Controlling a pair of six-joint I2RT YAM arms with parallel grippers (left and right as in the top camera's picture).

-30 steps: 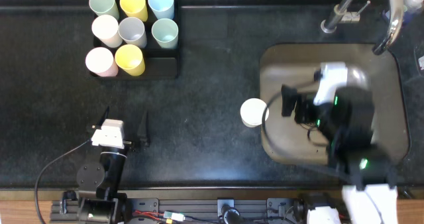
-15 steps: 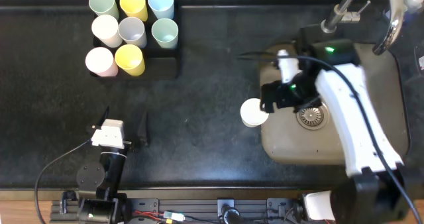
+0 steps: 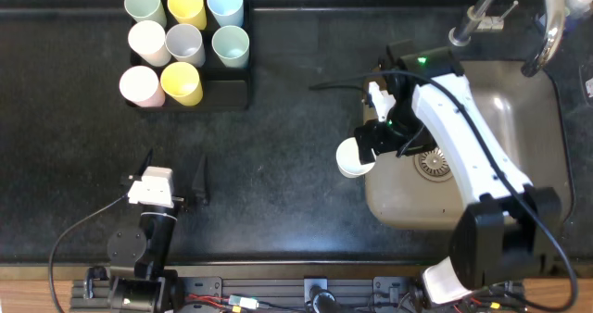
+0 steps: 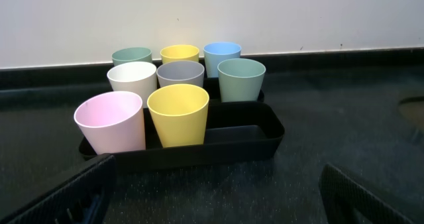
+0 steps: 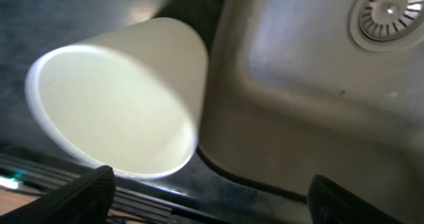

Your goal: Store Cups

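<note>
R arm has swung from over the sink (image 3: 519,202) to its left rim. The R gripper (image 5: 215,187) now sits at the white cup (image 3: 352,157), which is on the counter just beside that rim, well apart from the tray (image 3: 230,96). Jaws are spread and the cup isn't gripped yet, so the pick is prob. next. L gripper (image 4: 215,197) faces the tray, spread too, w/ nothing in it.

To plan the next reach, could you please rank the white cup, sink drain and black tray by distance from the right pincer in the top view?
1. White cup, right beside the right pincer.
2. Sink drain, on the pincer's right side.
3. Black tray, far off to the left.
</note>
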